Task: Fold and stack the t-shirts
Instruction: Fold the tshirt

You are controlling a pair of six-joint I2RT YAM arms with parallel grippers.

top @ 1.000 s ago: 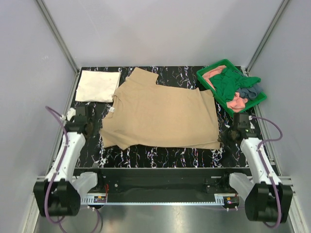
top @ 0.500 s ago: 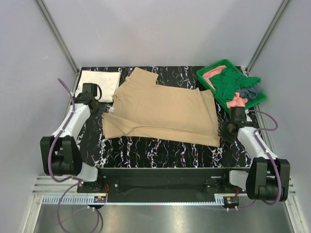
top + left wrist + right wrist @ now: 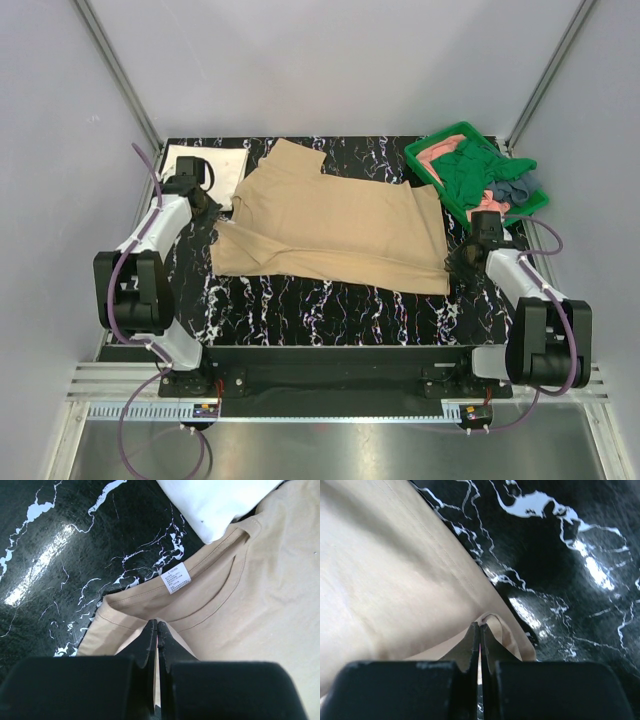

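The tan t-shirt (image 3: pixel 330 225) lies spread across the black marbled table, its near edge lifted and folded back. My left gripper (image 3: pixel 215 222) is shut on the tan cloth just below the collar and its white label (image 3: pixel 175 578). My right gripper (image 3: pixel 457 262) is shut on the shirt's hem corner (image 3: pixel 507 630) at the right. The cream-white t-shirt (image 3: pixel 203 170) lies folded at the back left. Dark green (image 3: pixel 468 170), salmon-pink (image 3: pixel 488 210) and grey-blue (image 3: pixel 518 187) shirts are piled in the tray.
A green plastic tray (image 3: pixel 428 147) stands at the back right corner, close to my right arm. White walls and metal posts enclose the table on three sides. Bare marbled tabletop (image 3: pixel 330 315) shows along the near edge.
Both arms have reached away from the near edge, carrying the tan shirt's near edge toward the back; the shirt now covers less of the near table.
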